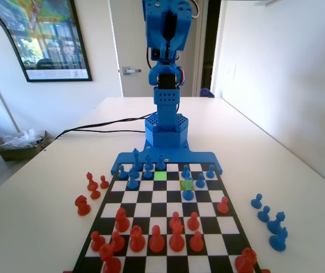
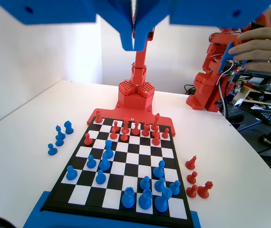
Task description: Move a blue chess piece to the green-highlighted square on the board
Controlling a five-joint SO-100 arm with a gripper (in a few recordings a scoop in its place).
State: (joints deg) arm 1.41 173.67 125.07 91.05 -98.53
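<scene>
The board lies in front of my blue arm's base. One bright green square sits bare in the second row from the arm, with a duller yellow-green square to its right. Blue pawns stand around them: one just behind the green square, one just in front of the yellow-green one. My gripper is raised high above the board's far end. In the wrist view its jaws meet in a thin line with nothing between them, far above the blue pawns.
Red pieces fill the near rows in the fixed view. Several blue pieces stand off the board at the right, and several red ones at the left. A taller pointed blue piece stands at the far-left corner.
</scene>
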